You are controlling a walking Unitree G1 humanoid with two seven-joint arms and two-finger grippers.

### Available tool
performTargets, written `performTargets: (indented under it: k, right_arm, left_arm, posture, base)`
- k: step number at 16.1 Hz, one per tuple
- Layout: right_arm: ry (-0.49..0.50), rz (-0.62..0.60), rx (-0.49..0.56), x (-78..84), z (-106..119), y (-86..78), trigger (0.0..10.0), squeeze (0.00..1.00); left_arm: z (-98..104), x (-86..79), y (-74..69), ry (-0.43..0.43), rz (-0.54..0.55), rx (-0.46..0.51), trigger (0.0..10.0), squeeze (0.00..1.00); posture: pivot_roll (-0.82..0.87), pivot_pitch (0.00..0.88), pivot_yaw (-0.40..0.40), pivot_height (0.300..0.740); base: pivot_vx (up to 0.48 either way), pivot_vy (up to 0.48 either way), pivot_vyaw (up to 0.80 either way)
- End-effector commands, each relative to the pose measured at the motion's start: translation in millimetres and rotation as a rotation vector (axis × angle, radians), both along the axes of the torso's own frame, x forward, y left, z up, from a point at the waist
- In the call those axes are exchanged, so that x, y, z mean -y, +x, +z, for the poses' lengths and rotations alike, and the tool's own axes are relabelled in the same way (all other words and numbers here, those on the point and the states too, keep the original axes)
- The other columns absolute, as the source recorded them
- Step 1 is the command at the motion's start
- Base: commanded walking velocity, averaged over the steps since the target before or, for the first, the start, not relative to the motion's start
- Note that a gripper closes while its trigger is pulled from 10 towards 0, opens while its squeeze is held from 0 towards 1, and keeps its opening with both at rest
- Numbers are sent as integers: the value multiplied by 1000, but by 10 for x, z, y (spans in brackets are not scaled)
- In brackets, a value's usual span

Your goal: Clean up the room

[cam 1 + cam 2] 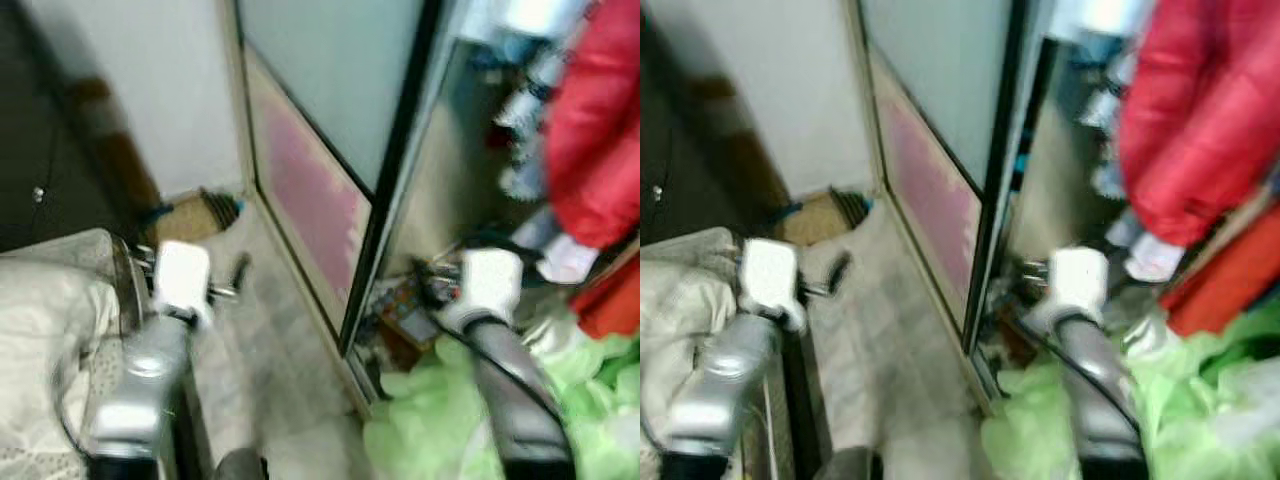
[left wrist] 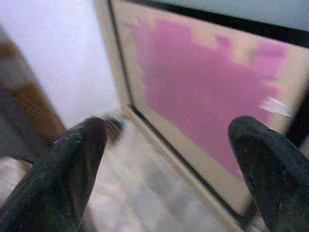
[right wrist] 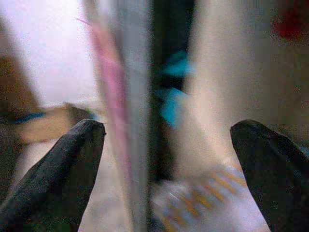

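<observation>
Nearest, a heap of pale green fabric (image 1: 470,425), low and just right of the sliding door (image 1: 330,150), lay under the right arm. Left of the door, across the pale floor (image 1: 265,350), lay a cream quilted cover (image 1: 45,330) beside the left arm.

Left gripper (image 2: 166,159) held above the floor, just left of the door, fingers (image 2: 67,174) set wide apart and closed on nothing. In its wrist view, faced the door's lower panel with its pink patch (image 2: 203,82).

Right gripper (image 3: 169,169) held at the door's dark edge, just right of it, fingers (image 3: 53,179) likewise spread with nothing between them. Beyond its fingers, saw the door edge and something with orange and white markings, too blurred to name.

At the foot of the door's edge, a small cluttered item with orange markings (image 1: 405,315), blurred.

Farther, right of the door, a red puffy jacket (image 1: 600,130) hung above the green heap, with white and bluish things blurred beside it.

Farthest, left of the door's far end, a brown flat object (image 1: 185,215) lay on the floor against the white wall (image 1: 150,90).

All views smeared by motion.
</observation>
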State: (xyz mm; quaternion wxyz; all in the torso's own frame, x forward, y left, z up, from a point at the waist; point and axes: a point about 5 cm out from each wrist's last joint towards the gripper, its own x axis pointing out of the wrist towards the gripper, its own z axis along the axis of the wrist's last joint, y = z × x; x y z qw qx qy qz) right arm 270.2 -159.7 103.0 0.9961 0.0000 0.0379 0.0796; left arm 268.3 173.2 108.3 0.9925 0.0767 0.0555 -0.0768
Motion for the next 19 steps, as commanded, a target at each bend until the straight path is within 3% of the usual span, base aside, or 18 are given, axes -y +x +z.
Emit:
performTargets:
  k: [1, 2, 4, 6, 7, 10, 13, 15, 19]
  right_arm:
    - [-20, -14, -15, 65, -40, -30, 10000, 0]
    - [-20, -30, -30, 93, -73, -75, 10000, 0]
    - [-9, -69, -81, 178, -185, -204, 10000, 0]
    - [-7, -95, -93, 233, -212, -312, 10000, 0]
    - [0, -134, -89, 307, -210, -400, 10000, 0]
    - [-31, -130, -44, 339, -149, -474, 10000, 0]
    - [-44, -78, -38, 249, -114, -436, 10000, 0]
    - [-26, -96, -40, 267, -95, -429, 10000, 0]
    - [-31, -101, -39, 271, -92, -451, 10000, 0]
  left_arm:
    - [8, 40, -9, -9, -25, -11, 10000, 0]
    - [-125, 5, -112, -17, -28, -78, 10000, 0]
    - [-264, 29, -281, -14, -51, -109, 10000, 0]
    - [-263, 65, -370, -2, -83, -68, 10000, 0]
    - [-230, 64, -393, -9, -48, -28, 10000, 0]
    - [-180, -29, -385, -8, 83, 8, 10000, 0]
    - [-123, -17, -374, -6, 69, 35, 10000, 0]
    - [-154, -62, -403, -15, 95, -23, 10000, 0]
    - [-103, 32, -354, 10, 35, 11, 10000, 0]
  posture:
    - [60, 0, -44, 740]
    - [42, 0, -48, 740]
    - [21, 0, -32, 740]
    - [-5, 0, -13, 740]
    - [-15, 0, -6, 740]
    - [-14, 0, -17, 740]
    - [-6, 0, -27, 740]
    - [-16, 0, -4, 740]
    - [-15, 9, -20, 740]
  base:
    - [0, 0, 406]
    - [0, 0, 0]
    - [0, 0, 0]
    - [0, 0, 0]
    - [0, 0, 0]
    - [0, 0, 267]
    - [0, 0, 800]
    - [0, 0, 800]
    - [0, 0, 800]
